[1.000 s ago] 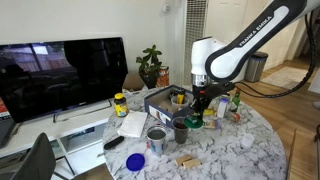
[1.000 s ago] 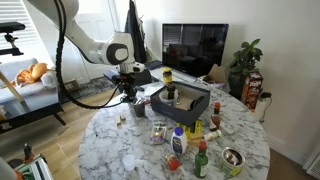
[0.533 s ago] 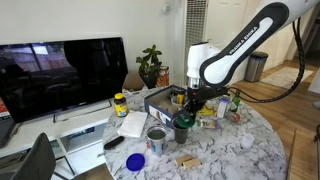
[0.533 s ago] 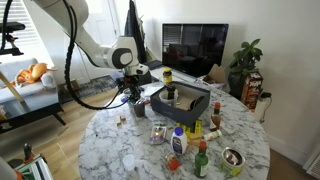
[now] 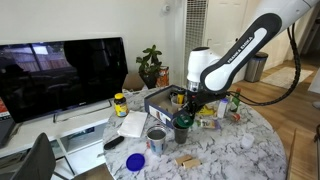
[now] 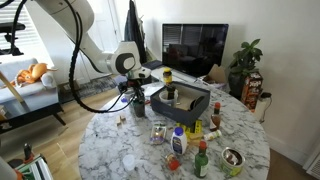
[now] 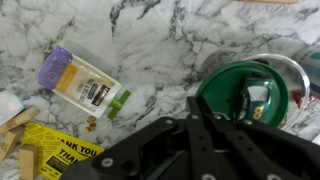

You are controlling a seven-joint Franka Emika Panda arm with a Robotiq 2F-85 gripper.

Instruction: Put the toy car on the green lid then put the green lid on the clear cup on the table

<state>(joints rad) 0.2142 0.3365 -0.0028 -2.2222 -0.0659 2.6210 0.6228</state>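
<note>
The green lid shows at the right of the wrist view with the toy car lying on it. A clear rim of the clear cup shows round the lid's far side. My gripper has its fingers drawn together at the lid's left edge. In an exterior view the green lid is held tilted over the dark clear cup, with the gripper just above it. In an exterior view the cup shows below the gripper.
A lighter silver cup stands beside the clear cup, and a blue lid lies near the table edge. A black tray and several bottles crowd the table. A purple-yellow packet and wooden blocks lie near.
My gripper has moved sideways and a little down, carrying the green lid with the car from beside the clear cup to over it.
</note>
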